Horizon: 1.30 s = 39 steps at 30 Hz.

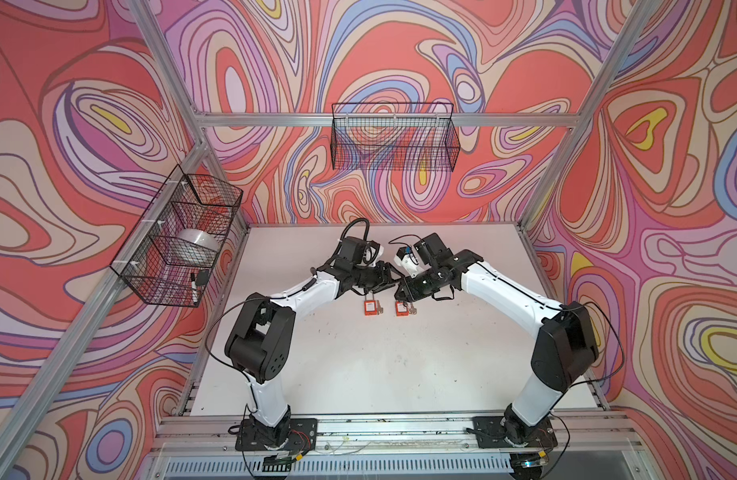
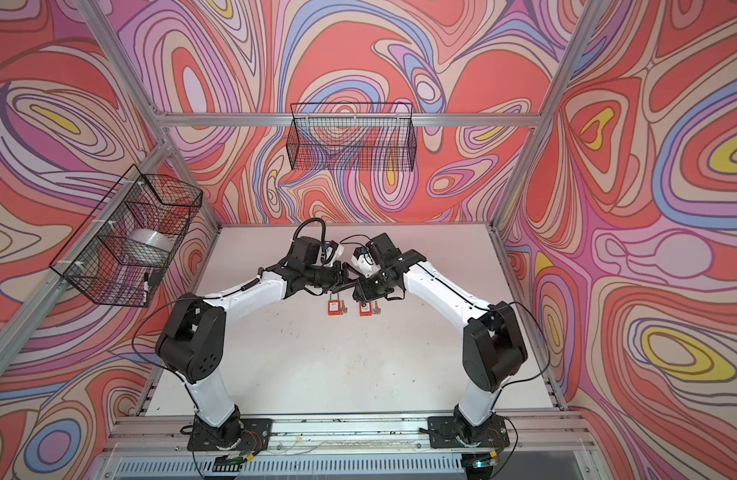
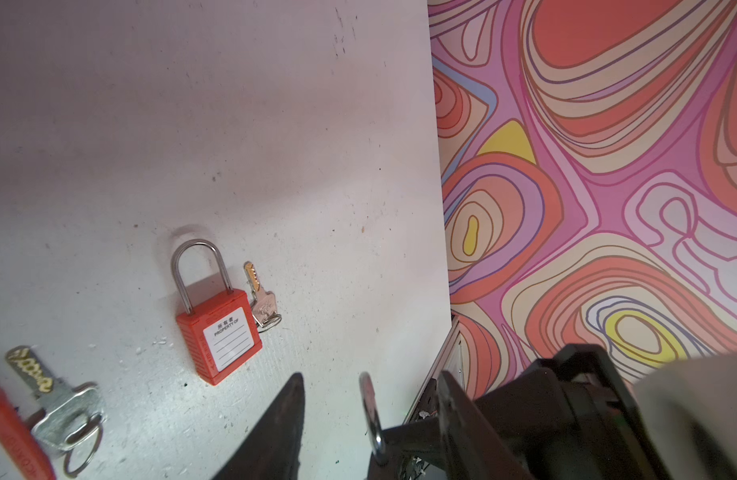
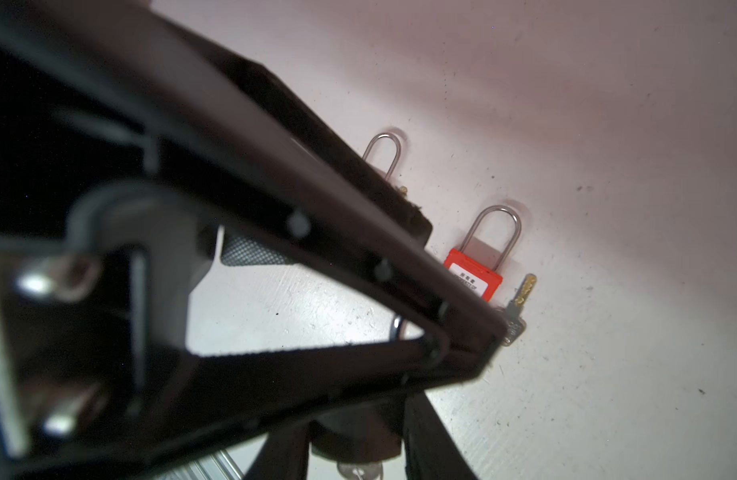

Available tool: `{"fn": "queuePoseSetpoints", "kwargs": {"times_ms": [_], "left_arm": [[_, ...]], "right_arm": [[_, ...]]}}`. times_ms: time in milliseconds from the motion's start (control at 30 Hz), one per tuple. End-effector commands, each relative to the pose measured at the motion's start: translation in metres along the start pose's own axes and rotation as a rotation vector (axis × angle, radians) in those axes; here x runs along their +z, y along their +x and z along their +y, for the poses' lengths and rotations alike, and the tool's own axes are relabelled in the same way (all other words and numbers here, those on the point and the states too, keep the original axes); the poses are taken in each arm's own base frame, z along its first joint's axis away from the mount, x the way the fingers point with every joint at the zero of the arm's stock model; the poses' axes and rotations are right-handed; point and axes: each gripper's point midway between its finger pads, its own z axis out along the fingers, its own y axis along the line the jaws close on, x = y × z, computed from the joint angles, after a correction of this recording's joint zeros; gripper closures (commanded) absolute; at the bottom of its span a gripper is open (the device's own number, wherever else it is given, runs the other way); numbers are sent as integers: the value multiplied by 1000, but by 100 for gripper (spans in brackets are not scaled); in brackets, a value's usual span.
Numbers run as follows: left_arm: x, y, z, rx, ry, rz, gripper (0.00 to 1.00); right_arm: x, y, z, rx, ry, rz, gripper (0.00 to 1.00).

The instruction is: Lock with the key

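- The two arms meet nose to nose over the middle of the table, their hands nearly touching.
- The right hand is clamped on what looks like a dark padlock, seen between its fingers in the right wrist view.
- A silver shackle sticks out of that grip toward the left arm.
- The left hand has its fingers apart. The shackle stands in the gap, clear of the two dark fingers that show in the left wrist view.
- I cannot tell whether a key sits in the held lock. Only a cut-off silver bit shows at the edge of the right wrist view.
- At 6 o'clock from the hands, two red locks lie flat on the table, side by side and clear of both hands.
- The left-side red padlock has its shackle pointing to 12 o'clock and the left-side key at its 3 o'clock, just beside the body.
- The right-side red padlock lies the same way, with the right-side key at its 3 o'clock.
- In the left wrist view the right-side red padlock shows a white label facing up.
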Motion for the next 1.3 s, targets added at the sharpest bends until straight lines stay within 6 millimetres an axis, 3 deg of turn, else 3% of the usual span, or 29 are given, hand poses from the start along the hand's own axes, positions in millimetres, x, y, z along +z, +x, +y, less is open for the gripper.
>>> {"fn": "queuePoseSetpoints", "kwargs": {"times_ms": [0, 267, 333, 400, 467, 633, 767, 933, 1033, 1267], "left_arm": [[-11, -1, -12, 14, 26, -22, 56], [-11, -1, -13, 8, 34, -28, 74], [-12, -3, -14, 15, 36, -34, 83], [-13, -5, -17, 17, 38, -38, 99], [-14, -6, -19, 20, 39, -42, 100], [-22, -12, -25, 27, 44, -83, 100], [-39, -29, -34, 18, 74, -169, 100], [-68, -55, -51, -16, 141, -295, 100], [-87, -71, -59, -47, 172, -378, 100], [-115, -90, -76, -104, 219, -487, 100]], "right_arm": [[-4, -12, 5, -35, -2, -29, 68], [-5, -20, 16, -73, -23, -43, 68], [-3, -19, 17, -77, -28, -38, 68], [-2, -18, 16, -75, -24, -34, 68], [-3, -18, 15, -83, -16, -40, 63], [-12, -24, 12, -112, 21, -108, 38], [-36, -36, 6, -109, 46, -238, 28], [-88, -52, 4, -92, -123, -465, 27], [-109, -56, 8, -200, -127, -652, 27], [-124, -55, 22, -487, -124, -902, 29]]}}
